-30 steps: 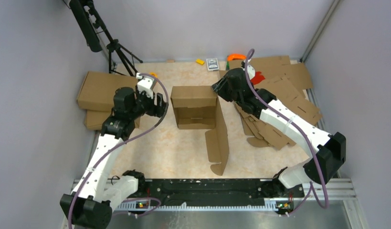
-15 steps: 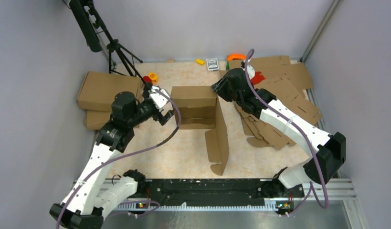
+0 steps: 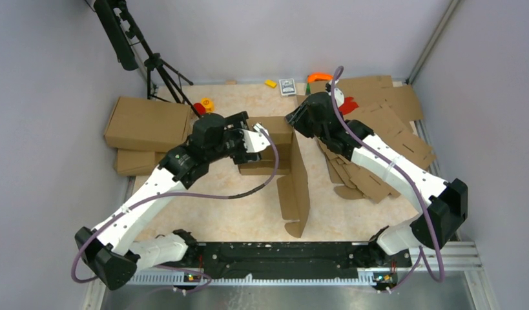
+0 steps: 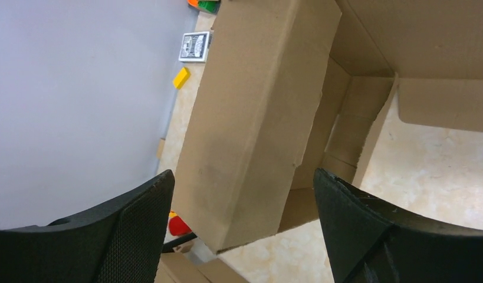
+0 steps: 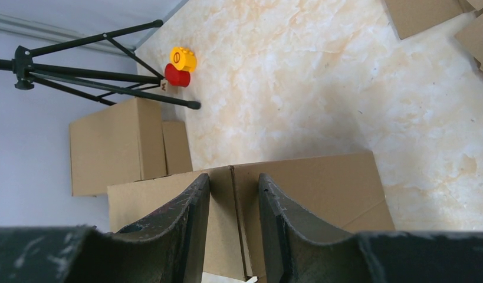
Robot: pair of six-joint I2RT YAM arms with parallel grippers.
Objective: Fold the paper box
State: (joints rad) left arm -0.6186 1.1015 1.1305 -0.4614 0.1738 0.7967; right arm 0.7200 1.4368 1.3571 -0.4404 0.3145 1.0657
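Box [image 3: 279,129] sits at the centre of the top view on the table [image 3: 216,206], partly formed. Its walls are up, and one long flap [image 3: 301,184] stands on edge, running toward the bottom of the frame.

We see the left gripper [image 3: 267,141] over the box's left part, jaws spread wide. In its wrist view the fingers [image 4: 132,227] stand on either side of a box wall, clear of it.

Right gripper [image 3: 292,121] is at the box's upper right corner, where the flap begins. In its wrist view the fingers [image 5: 189,218] are drawn in narrow on the cardboard edge, gripping it.

Loose sheets [image 3: 391,123] are heaped at right, beside the flap. Flat cartons [image 3: 142,123] lie at upper left, with a tripod [image 5: 97,73] and red and yellow blocks [image 5: 180,66] near them.
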